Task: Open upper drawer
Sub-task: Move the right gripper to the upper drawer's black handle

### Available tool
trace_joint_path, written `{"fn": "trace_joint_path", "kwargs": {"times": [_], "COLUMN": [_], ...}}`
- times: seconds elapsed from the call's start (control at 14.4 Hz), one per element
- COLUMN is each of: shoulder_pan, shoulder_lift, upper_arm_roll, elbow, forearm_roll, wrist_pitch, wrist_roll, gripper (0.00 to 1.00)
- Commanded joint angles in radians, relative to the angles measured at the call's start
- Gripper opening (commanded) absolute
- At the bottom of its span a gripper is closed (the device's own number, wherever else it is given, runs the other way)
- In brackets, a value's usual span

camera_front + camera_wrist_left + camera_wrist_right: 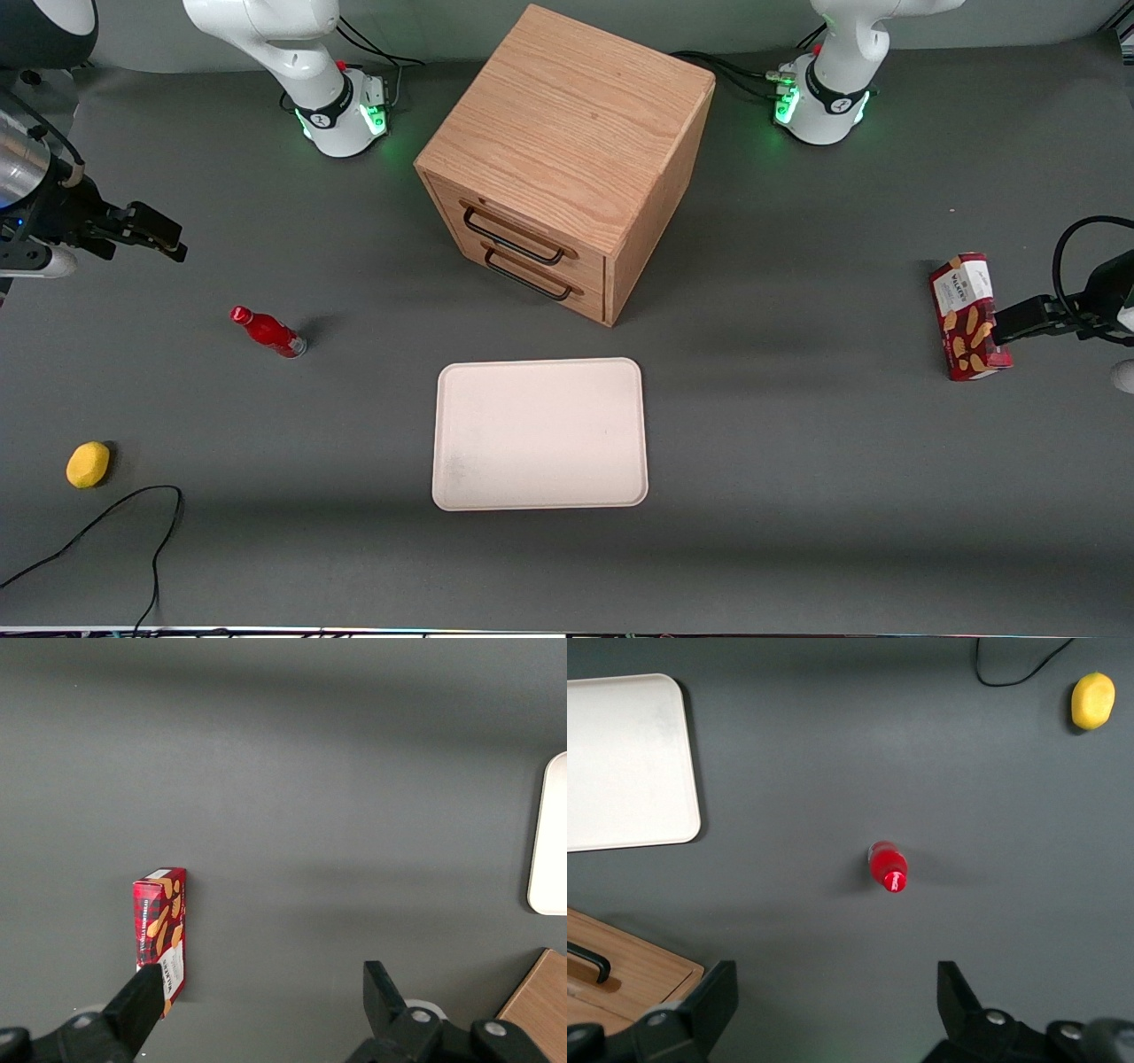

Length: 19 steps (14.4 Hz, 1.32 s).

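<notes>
Starting at the working arm's end of the table, your gripper (173, 241) hangs above bare mat with its black fingers (713, 997) spread wide and nothing between them. Nearer the front camera lies a yellow lemon (88, 464), with a black cable (106, 523) looping close to it. A red bottle (268, 332) stands on the mat below the gripper, well apart from the cabinet.

At mid-table sits the wooden cube cabinet (576, 115), turned at an angle. The upper drawer (518, 232) is the top one of its two: light oak, grain running along the front, with a black wire bar handle (512, 243) across it. It sits flush with the cabinet face (shut, as far as you can see). The lower drawer (540, 282) beneath it looks the same, with its own black handle.

In front of the drawers, nearer the camera, lies a pale rectangular tray (539, 434). Toward the parked arm's end lies a red tartan shortbread box (967, 315).
</notes>
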Motion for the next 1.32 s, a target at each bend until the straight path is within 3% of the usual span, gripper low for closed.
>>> {"fn": "trace_joint_path", "kwargs": {"times": [0.0, 0.28, 0.55, 0.69, 0.97, 1.25], "shoulder_pan": [0.003, 0.022, 0.159, 0.205, 0.214, 0.268], "shoulder_lift": [0.039, 0.2, 0.317, 0.366, 0.462, 0.489], "upper_arm_roll": [0.005, 0.014, 0.096, 0.173, 0.408, 0.443], "elbow": [0.06, 0.274, 0.419, 0.446, 0.483, 0.466], "forearm_roll": [-0.018, 0.008, 0.017, 0.019, 0.045, 0.036], "wrist_pitch": [-0.027, -0.091, -0.127, -0.122, -0.122, -0.116], "wrist_roll": [0.018, 0.013, 0.007, 0.008, 0.005, -0.111], "gripper": [1.0, 1.0, 1.0, 1.0, 1.0, 1.0]}}
